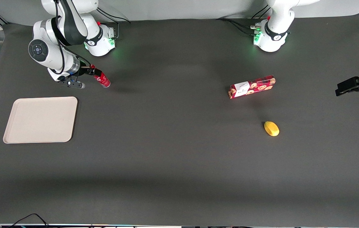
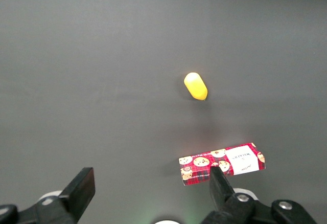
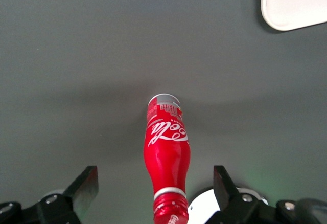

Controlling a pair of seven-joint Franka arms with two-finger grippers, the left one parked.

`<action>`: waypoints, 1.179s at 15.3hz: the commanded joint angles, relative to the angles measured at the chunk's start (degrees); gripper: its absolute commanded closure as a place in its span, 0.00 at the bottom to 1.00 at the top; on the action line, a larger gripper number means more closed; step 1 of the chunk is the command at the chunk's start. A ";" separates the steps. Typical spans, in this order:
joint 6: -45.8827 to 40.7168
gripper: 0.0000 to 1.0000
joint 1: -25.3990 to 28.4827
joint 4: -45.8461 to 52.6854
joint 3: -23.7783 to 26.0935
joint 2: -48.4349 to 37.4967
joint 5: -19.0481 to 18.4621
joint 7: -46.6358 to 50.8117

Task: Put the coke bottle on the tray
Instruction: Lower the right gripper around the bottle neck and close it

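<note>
The coke bottle [image 1: 102,79] is small and red with white script, and appears to stand upright on the dark table. Its cap end points at my right gripper [image 1: 93,73]. In the right wrist view the bottle [image 3: 167,147] runs between my two fingers, and the gripper [image 3: 155,177] is open, with clear gaps on both sides of the bottle's neck. The beige tray [image 1: 41,120] lies flat and empty nearer the front camera than the gripper. One rounded corner of the tray [image 3: 294,1] shows in the right wrist view.
A red cookie box [image 1: 252,86] and a yellow lemon-like object [image 1: 271,128] lie toward the parked arm's end of the table; both also show in the left wrist view, the box [image 2: 222,163] and the yellow object [image 2: 195,86].
</note>
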 commanded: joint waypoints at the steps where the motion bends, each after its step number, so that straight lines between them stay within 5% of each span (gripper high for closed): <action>1: -0.39 0.00 -0.32 -2.93 0.25 -6.77 1.19 0.93; 8: -1.71 0.00 -0.23 -6.89 2.19 -15.40 1.19 2.42; 18: 5.32 0.00 -0.41 -9.44 1.75 -9.69 1.19 2.33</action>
